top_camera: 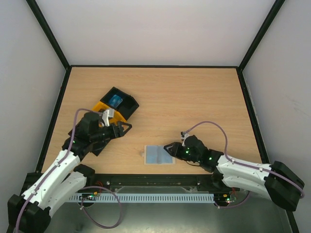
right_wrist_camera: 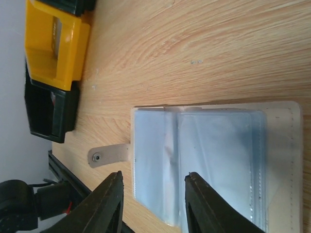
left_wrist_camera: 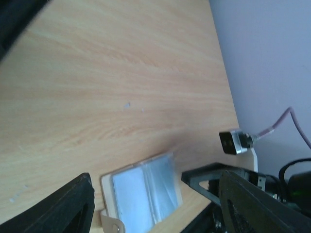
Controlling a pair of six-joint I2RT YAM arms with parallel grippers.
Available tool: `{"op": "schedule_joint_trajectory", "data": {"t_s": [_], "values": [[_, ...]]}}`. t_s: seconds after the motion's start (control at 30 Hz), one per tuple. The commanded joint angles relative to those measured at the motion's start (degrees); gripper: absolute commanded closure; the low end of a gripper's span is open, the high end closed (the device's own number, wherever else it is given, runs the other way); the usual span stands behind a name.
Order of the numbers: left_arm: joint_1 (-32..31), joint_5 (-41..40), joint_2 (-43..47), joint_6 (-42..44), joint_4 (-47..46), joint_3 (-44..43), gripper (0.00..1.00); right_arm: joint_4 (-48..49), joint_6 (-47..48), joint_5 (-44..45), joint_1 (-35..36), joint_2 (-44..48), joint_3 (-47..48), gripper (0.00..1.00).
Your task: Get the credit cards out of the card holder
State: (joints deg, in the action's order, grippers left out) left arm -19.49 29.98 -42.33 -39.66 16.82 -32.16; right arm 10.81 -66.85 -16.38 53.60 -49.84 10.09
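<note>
Wooden table [top_camera: 194,97]; right claw [right_wrist_camera: 154,184] parted over card holder [right_wrist_camera: 214,160], empty; left claw [left_wrist_camera: 155,179] wide.

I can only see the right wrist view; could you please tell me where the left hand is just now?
Observer: The left hand is next to the black-and-yellow tray, well apart from the card holder.
Operator: Thank you. Is it holding anything?
Observer: No. In the left wrist view its fingers are spread wide with nothing gripped between them.
Operator: And is there anything in that tray?
Observer: The top view shows a small bright blue item in its black compartment.
</note>
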Motion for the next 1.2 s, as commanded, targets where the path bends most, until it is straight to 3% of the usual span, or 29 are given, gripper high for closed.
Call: {"op": "schedule_joint_trajectory", "data": {"t_s": [0.0, 0.27, 0.47, 0.8, 1.17], "values": [[-6.6, -2.2, -0.2, -7.2, -9.2, 5.5, 0.29, 4.6, 0.7, -1.4, 1.0, -5.8, 3.9, 0.66], [-17.9, -6.7, -3.5, -15.3, -21.8, 12.8, 0.33, 6.7, 2.2, -1.0, 4.0, -16.7, 8.8, 0.71], [-20.5, -7.3, -5.7, -21.9, -32.0, 19.1, 0.36, 6.5, 3.4, -0.7, 6.1, -23.3, 11.8, 0.72], [-23.0, -8.2, -9.5, -24.6, -37.0, 21.1, 0.36, 2.4, 5.1, 3.0, 7.3, -28.9, 11.5, 0.76], [-26.6, -9.7, -19.5, -26.8, -45.0, 20.4, 0.29, 4.8, 5.0, 5.9, 7.3, -30.4, 6.7, 0.98]]}}
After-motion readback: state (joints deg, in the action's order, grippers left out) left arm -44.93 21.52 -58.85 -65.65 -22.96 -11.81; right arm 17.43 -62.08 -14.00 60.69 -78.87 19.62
